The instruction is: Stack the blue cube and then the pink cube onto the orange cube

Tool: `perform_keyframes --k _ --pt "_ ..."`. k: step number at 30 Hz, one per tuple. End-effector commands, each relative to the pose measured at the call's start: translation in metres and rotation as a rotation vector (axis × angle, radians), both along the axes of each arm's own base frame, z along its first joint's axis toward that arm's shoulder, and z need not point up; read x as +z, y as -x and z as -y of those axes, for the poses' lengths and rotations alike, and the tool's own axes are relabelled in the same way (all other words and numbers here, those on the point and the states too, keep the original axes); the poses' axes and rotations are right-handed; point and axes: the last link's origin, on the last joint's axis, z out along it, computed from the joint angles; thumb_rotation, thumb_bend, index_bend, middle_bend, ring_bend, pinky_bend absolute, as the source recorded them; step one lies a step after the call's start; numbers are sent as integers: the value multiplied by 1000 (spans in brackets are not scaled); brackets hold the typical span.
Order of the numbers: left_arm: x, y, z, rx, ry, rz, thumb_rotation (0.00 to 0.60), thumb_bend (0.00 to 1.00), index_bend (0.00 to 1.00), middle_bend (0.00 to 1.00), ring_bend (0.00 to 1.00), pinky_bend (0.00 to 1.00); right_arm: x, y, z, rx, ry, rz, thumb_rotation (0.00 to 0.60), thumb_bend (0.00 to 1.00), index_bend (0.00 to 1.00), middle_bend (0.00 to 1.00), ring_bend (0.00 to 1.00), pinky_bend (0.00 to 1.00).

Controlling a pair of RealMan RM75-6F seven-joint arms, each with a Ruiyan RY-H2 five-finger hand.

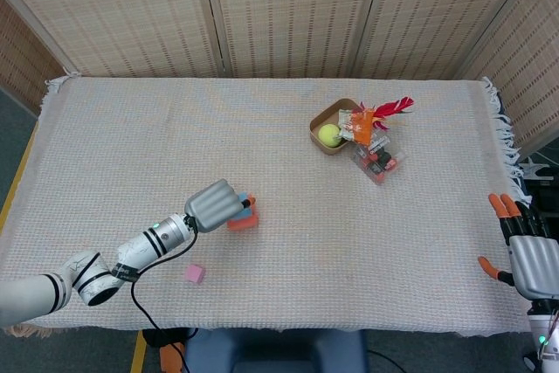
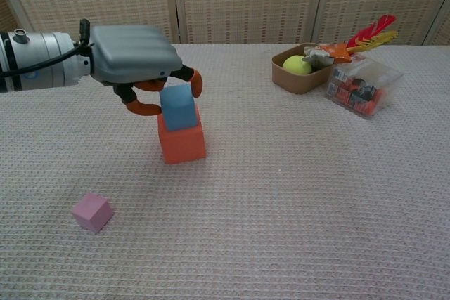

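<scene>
The orange cube [image 2: 181,142] sits on the cloth left of centre, and the blue cube [image 2: 177,107] rests on top of it, slightly tilted. My left hand [image 2: 130,54] hovers over the stack from the left. Its orange-tipped fingers [image 2: 195,83] curl around the blue cube's sides and still hold it. In the head view the left hand [image 1: 212,204] hides most of the blue cube [image 1: 244,202] and part of the orange cube [image 1: 243,222]. The pink cube [image 2: 91,211] lies alone near the front left, also seen as the pink cube [image 1: 194,273]. My right hand [image 1: 528,255] rests off the table's right edge with its fingers spread and empty.
A brown bowl [image 2: 281,75] holding a yellow-green ball [image 2: 297,64] stands at the back right. Beside it is a clear box [image 2: 360,86] of small items, with a red feathered toy [image 2: 373,31] above it. The cloth's fringed edge [image 1: 500,115] runs along the right.
</scene>
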Motion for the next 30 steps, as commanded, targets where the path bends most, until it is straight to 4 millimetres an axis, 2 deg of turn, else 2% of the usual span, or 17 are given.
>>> perform_keyframes --k 1,7,12,17,19,23,30 --pt "0 0 0 0 -2 3 600 348 230 1000 1000 1000 0 0 0 1 1 1 600 119 0 0 0 0" --pt "1 -1 0 4 -11 8 600 343 119 1000 1000 1000 1 -1 -1 3 4 2 600 118 0 0 0 0" --pt "3 -2 3 -2 -16 11 600 344 99 1000 1000 1000 2 -1 -1 4 7 2 600 119 0 0 0 0" --pt "13 4 16 -8 -18 28 600 346 97 1000 1000 1000 2 -1 -1 5 3 2 600 119 0 0 0 0" --pt "19 13 26 14 -11 51 600 346 97 1000 1000 1000 2 -1 -2 7 1 3 600 119 0 0 0 0" --pt "35 43 53 120 20 109 600 345 107 1000 1000 1000 2 -2 -3 13 -5 8 600 119 0 0 0 0" --pt "37 93 96 300 128 141 600 345 121 1000 1000 1000 -4 -6 -5 29 -32 9 600 119 0 0 0 0"
